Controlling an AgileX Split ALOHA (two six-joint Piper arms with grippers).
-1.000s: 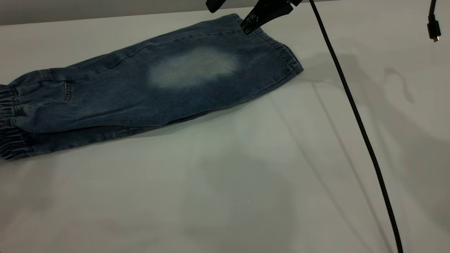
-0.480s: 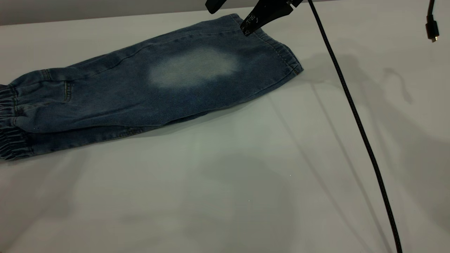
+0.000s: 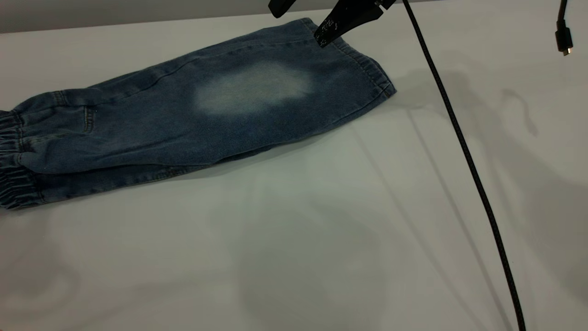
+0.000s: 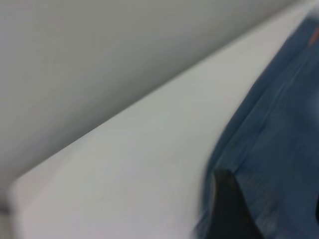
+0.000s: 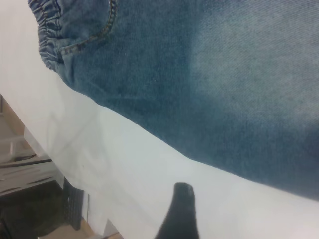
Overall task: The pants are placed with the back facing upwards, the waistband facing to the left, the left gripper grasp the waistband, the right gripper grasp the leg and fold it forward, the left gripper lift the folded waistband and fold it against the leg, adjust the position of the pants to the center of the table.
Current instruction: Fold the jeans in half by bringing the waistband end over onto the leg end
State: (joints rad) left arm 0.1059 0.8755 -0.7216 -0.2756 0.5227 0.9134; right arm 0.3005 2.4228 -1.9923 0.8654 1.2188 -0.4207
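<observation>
nothing on the cloth has shifted since a moment ago; only the soft shadows on the near part of the table (image 3: 321,239) have drifted, so something overhead is moving out of sight, while the black gripper at the far edge holds the same spot.

nearest to me the tabletop lies bare, crossed by a black cable (image 3: 464,151) running down from the top edge. beyond it the pants (image 3: 183,119) lie already folded lengthwise, the leg (image 3: 257,87) with its oval faded patch on top, a strip of the under layer showing along the near side. the waistband (image 3: 11,161) is bunched at the left edge of the exterior view, partly cut off.

farthest off, the right gripper (image 3: 301,23) hangs well above the hem corner, its fingers (image 3: 328,30) spread apart and holding nothing. the left gripper (image 4: 271,211) shows only as one dark finger beside denim in its own wrist view; i cannot tell how its fingers stand.

i'd judge the forward fold done, and the left arm now due to take the waistband and carry it toward the hem.
</observation>
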